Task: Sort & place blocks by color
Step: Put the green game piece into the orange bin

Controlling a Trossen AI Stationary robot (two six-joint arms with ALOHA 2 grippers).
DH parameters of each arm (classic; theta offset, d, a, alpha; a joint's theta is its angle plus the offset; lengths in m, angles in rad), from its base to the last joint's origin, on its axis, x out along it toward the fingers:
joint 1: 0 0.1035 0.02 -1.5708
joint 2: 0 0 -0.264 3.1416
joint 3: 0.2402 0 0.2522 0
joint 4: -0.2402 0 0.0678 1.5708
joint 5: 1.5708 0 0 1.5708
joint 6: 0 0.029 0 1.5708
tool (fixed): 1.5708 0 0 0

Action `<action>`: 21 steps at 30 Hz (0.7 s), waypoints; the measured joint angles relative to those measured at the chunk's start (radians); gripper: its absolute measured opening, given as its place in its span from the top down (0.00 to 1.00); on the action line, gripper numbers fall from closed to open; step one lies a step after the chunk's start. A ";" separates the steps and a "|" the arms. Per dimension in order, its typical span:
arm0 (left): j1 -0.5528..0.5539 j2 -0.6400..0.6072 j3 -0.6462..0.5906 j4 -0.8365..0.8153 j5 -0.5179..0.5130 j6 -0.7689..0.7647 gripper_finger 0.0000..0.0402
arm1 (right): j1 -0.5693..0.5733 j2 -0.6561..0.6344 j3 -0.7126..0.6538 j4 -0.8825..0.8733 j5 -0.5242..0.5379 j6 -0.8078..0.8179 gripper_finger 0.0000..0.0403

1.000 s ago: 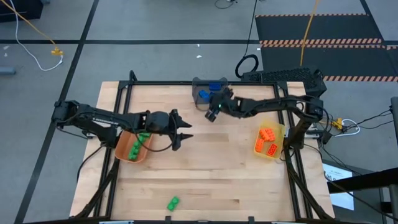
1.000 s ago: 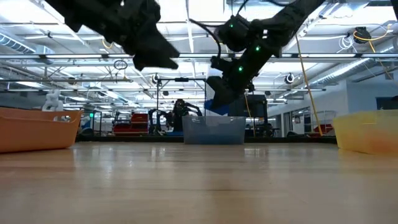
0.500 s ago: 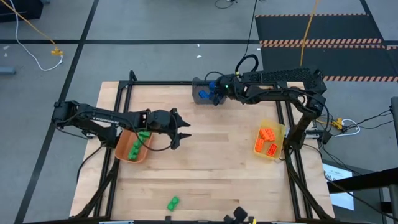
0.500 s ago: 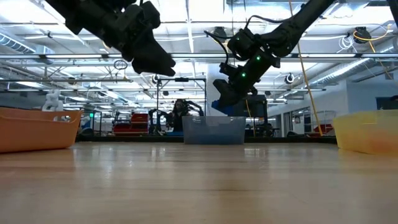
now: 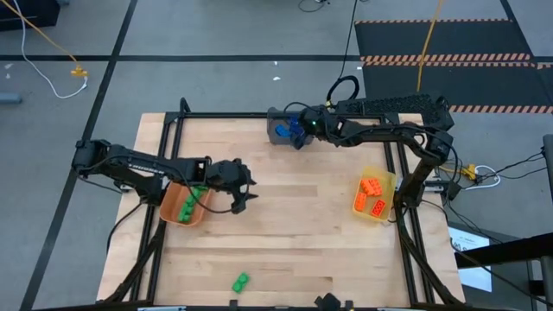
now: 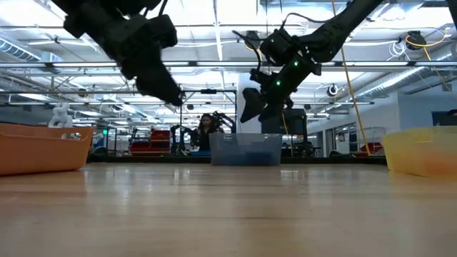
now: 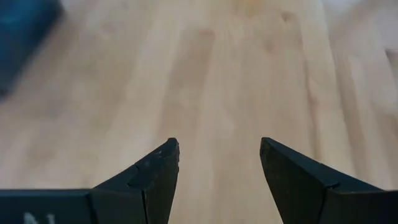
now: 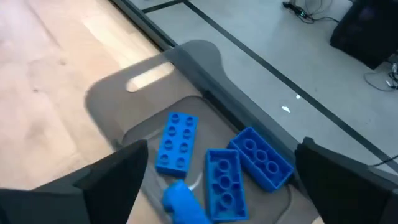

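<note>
Right tool (image 5: pixel 298 134) above grey bin (image 5: pixel 278 130)

left hand (image 7: pixel 219 155) fingers (image 7: pixel 158 171) spread apart, nothing between, above bare wooden table (image 7: pixel 224 74).

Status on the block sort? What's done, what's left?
Mostly done: blue blocks lie in the grey bin, orange blocks in the yellow bin, green blocks in the orange bin. Both pincers, right over the grey bin and left, are open and empty. Left: one green block near the table's front edge.
</note>
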 joint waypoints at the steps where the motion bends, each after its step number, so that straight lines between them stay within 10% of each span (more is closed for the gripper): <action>1: -0.015 -0.003 0.000 -0.022 0.008 -0.015 0.44 | 0.008 -0.007 0.000 0.000 0.000 -0.001 0.05; 21: -0.387 -0.008 0.202 -0.393 -0.102 -0.360 0.44 | 0.438 -0.109 0.001 0.005 -0.124 0.117 0.08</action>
